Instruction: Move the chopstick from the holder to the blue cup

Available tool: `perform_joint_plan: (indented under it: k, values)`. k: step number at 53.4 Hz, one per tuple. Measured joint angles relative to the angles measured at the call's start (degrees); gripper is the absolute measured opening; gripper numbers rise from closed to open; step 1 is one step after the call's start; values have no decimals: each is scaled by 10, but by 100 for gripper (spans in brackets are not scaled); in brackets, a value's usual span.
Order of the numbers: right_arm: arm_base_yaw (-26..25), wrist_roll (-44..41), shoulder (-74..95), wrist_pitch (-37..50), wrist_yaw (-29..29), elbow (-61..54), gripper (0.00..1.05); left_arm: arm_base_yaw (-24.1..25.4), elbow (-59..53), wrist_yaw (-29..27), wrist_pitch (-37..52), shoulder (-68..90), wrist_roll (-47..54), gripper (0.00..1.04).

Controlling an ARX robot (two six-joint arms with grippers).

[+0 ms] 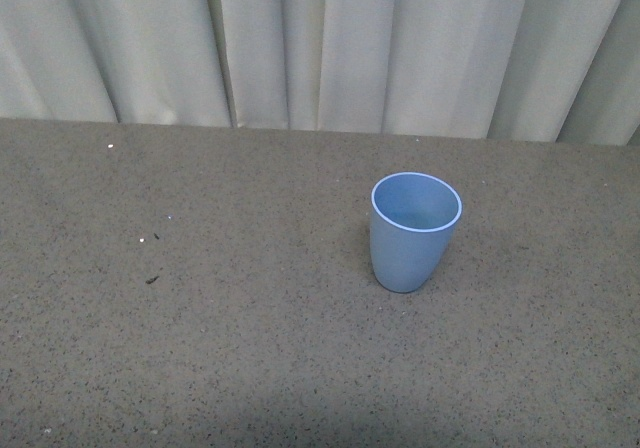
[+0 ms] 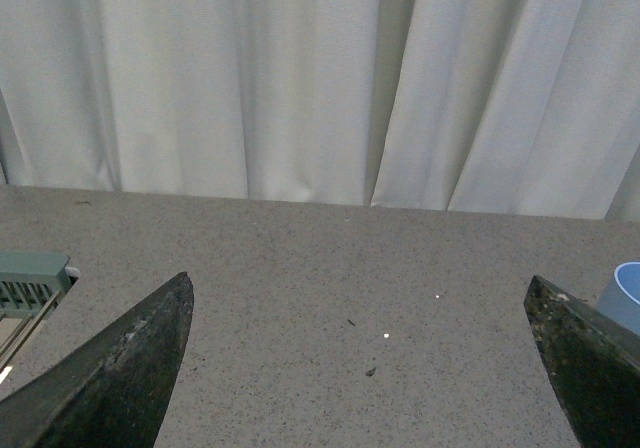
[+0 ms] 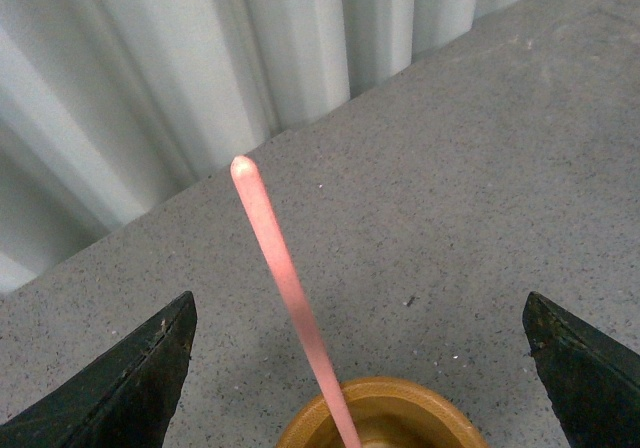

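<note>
Pick step, we judge: the chopstick stands in its holder, not yet gripped. Right jaws are spread wide above the holder, with the stick between them. Next we need to close in, pinch the stick and lift it straight out. Left jaws are wide too, high over the desk. The blue cup is upright and empty.

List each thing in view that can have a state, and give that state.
Blue plastic cup: upright, mouth up, looks empty.
Thin pink chopstick: standing tilted in its holder, not gripped.
Round tan holder: holds the chopstick.
Left gripper: open, empty.
Right gripper: open, straddling the chopstick, not touching it.
</note>
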Motion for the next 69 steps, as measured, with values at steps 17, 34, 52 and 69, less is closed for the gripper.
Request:
perform_joint_plan:
  k: [17, 34, 52, 69]
  values:
    - [0, -8, 42, -52, -10, 60, 95, 0, 0, 0, 0, 0, 0, 98]
    - [2, -5, 56, -78, -10, 85, 95, 0, 0, 0, 0, 0, 0, 98]
    - [14, -6, 80, -87, -10, 128, 95, 0, 0, 0, 0, 0, 0, 98]
    - [16, -6, 94, -84, -13, 134, 95, 0, 0, 0, 0, 0, 0, 98]
